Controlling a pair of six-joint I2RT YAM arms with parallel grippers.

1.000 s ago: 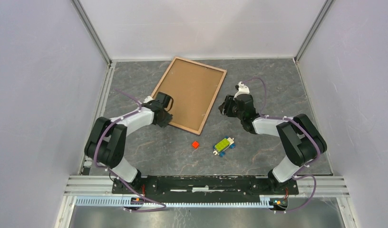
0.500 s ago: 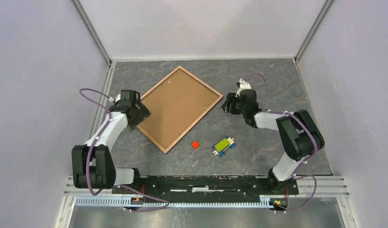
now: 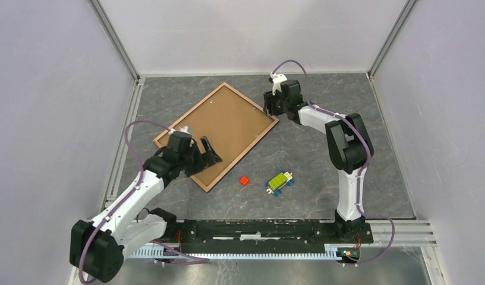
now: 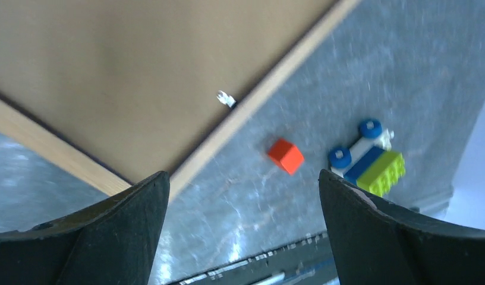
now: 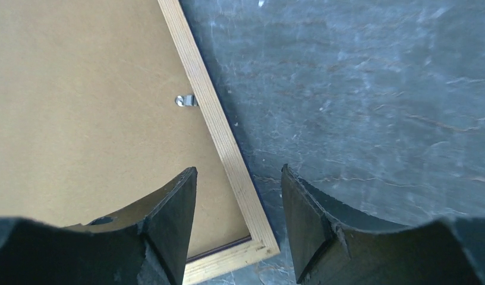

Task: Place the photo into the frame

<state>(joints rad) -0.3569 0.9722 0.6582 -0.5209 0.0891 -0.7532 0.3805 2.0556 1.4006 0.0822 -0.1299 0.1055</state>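
Red cube [image 3: 244,180] and green-blue brick car [image 3: 280,181] lie near the frame [image 3: 242,155].

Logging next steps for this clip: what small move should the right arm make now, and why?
Probably lower the right gripper and close it on the frame: its open fingers straddle the wooden rail near a corner, just past a metal clip.

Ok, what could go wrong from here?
The open right tool straddles the rim of the frame at a corner. Closing there might twist or drag it. The red cube and toy car lie close to its near edge by the open left tool, so a sliding frame could knock them.
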